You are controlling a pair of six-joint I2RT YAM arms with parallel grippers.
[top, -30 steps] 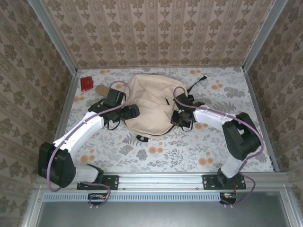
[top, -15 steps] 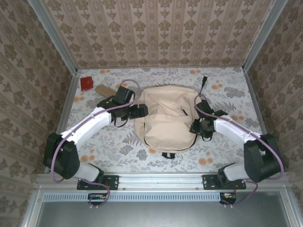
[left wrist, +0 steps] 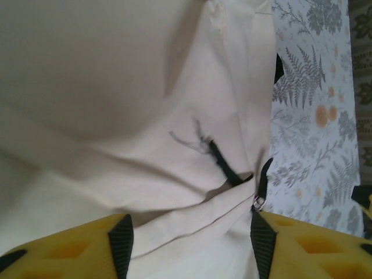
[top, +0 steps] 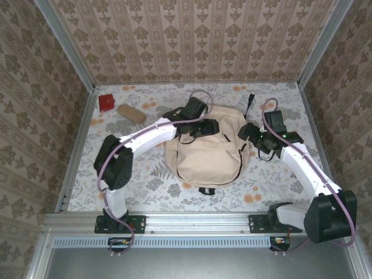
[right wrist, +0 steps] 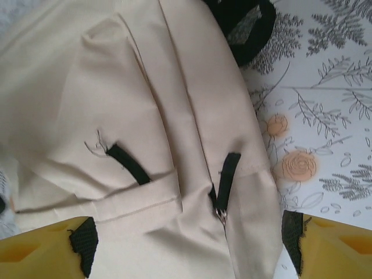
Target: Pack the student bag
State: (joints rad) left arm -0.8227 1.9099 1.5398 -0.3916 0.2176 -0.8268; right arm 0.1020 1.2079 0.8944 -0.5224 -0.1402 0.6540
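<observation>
The table (top: pixel 145 186) is wearing a pale cloth printed with grey ferns and orange roses, and beige damask wallpaper (top: pixel 197 40) is closing it in on three sides between metal corner posts. A metal rail (top: pixel 197 220) is running along the near edge at 6 o'clock. The student bag (top: pixel 206 154) is lying flat at the middle of the cloth, its black strap (top: pixel 251 99) trailing out toward 1 o'clock. At 10 o'clock, near the far corner, a small red box (top: pixel 106 103) is sitting just beside a tan oblong case (top: pixel 131 113). The left gripper (top: pixel 212 129) is reaching over the bag's 12 o'clock edge. In its wrist view (left wrist: pixel 189 238) the jaws are standing partly apart astride a fold of beige fabric, and I cannot tell whether they are pinching it. The right gripper (top: pixel 251 132) is hanging at the bag's 2 o'clock side, released and spread wide (right wrist: pixel 186 238) above the cloth and a zipper pull (right wrist: pixel 221 214).
</observation>
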